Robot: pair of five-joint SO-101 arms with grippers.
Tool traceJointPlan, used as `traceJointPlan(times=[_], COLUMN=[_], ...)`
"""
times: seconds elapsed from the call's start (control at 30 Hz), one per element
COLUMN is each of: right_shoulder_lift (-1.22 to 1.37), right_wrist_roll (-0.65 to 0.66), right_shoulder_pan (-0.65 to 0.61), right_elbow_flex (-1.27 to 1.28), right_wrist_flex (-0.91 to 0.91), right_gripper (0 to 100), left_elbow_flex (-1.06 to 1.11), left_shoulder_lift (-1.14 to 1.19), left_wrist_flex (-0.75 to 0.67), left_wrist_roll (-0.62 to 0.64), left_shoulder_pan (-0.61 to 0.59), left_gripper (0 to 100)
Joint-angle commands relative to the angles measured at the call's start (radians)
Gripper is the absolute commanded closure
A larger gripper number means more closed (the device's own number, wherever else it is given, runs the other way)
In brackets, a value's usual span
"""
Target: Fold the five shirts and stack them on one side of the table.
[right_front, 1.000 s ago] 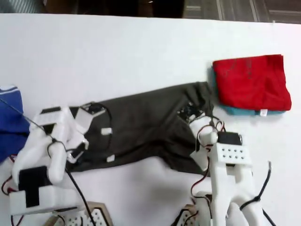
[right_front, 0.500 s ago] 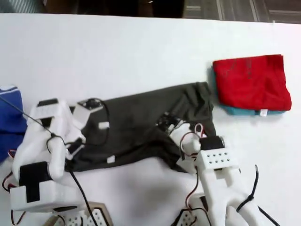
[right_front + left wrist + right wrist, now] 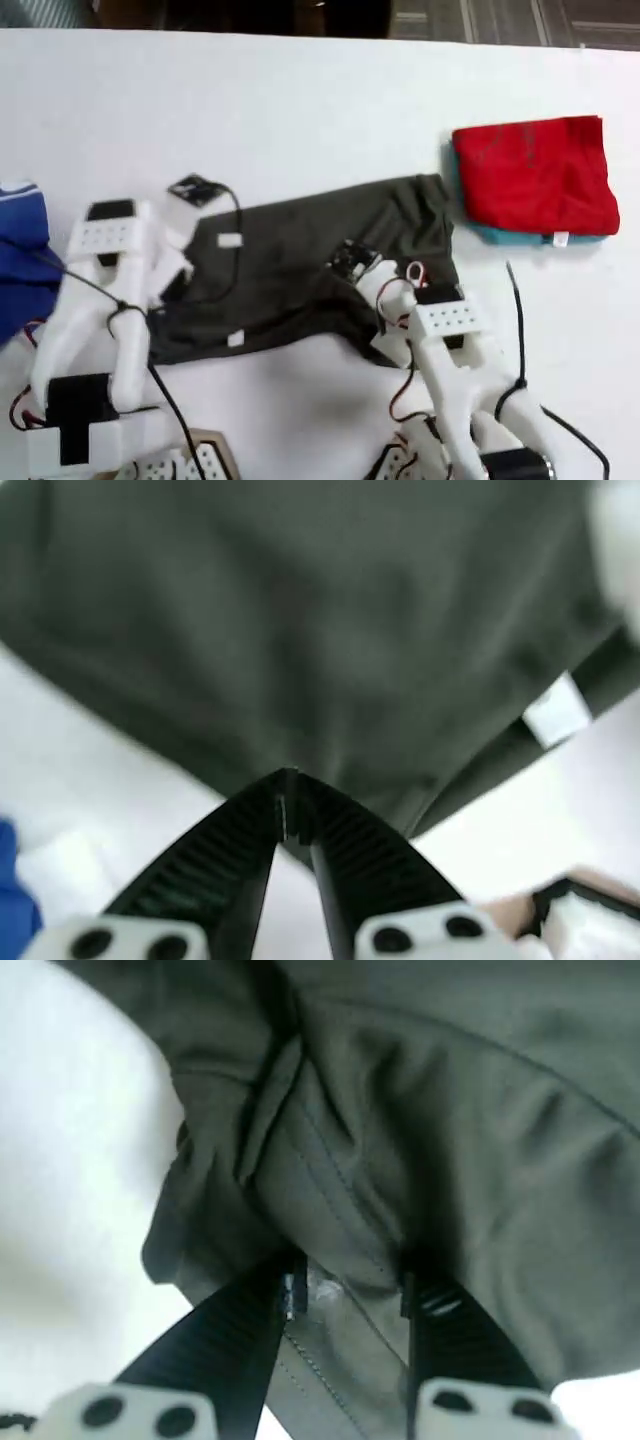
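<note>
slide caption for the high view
Left gripper and right gripper are over a dark shirt; red shirt folded atop a teal shirt.

My white bench carried a dark shirt, spread crumpled across its middle and running from about 8 o'clock toward 2 o'clock. At 3 o'clock a folded teal shirt lay on the surface, with a folded red shirt stacked on it. At 9 o'clock a blue shirt lay at the bench's edge.
</note>
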Motion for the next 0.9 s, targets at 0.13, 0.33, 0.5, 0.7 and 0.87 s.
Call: traceJointPlan(times=[0.13,0.33,0.5,0.7,0.87], right_shoulder_lift=[0.082,-0.070,-0.232,-0.326,-0.295], right_wrist_roll=[0.002,0.008,0.008,0.008,0.000], right_shoulder_pan=[0.019,0.085,0.068,0.007,-0.027], right_elbow_flex=[-0.098,-0.137,-0.129,-0.110,-0.011], right_wrist_flex=[0.010,0.163,0.277,0.369,0.312], right_gripper=[94.3,98.1,97.8,97.8,97.4], left_elbow_flex=[0.120,0.240,0.268,0.268,0.268], left_shoulder_lift=[-0.037,-0.037,-0.037,-0.037,-0.037], left_wrist_flex=[-0.190,-0.333,-0.371,-0.373,-0.368], left_wrist_roll=[0.040,0.041,0.046,0.048,0.048], left_shoulder_pan=[0.075,0.077,0.077,0.077,0.075], left_gripper=[97,97,97,97,97])
